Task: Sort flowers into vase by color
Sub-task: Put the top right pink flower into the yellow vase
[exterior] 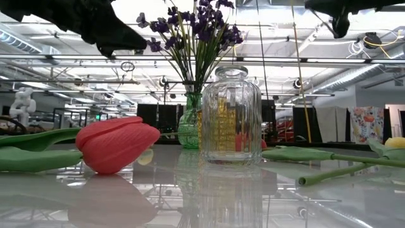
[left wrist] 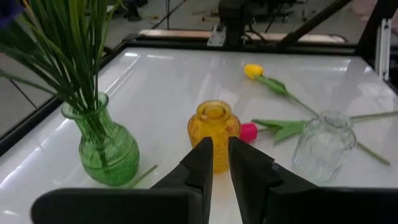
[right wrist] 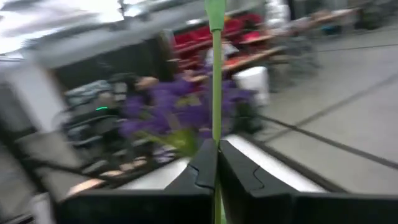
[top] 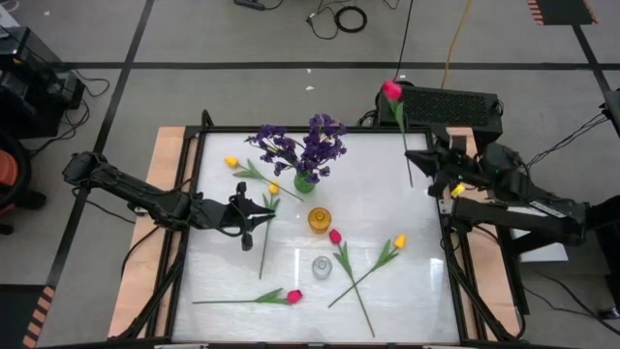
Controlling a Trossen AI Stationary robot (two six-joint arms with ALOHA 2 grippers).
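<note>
Three vases stood in a line down the middle of the desk: nearest in the low view the clear vase, empty; then the amber vase, also empty; farthest the green vase, filled with purple sprigs. Pink-red and yellow tulips lay loose around them on the desk.

The right claw, at the far right edge, was clamped on the stem of a pink-red tulip, its head carried out beyond the desk. The left claw hung just beside the amber vase, fingers nearly together, gripping nothing.

Recommendation: the stem is long against the small vases, so its free lower end should be brought plumb over the chosen empty neck before lowering, clear of the sprigs. A tilted entry risks tipping the vase.
</note>
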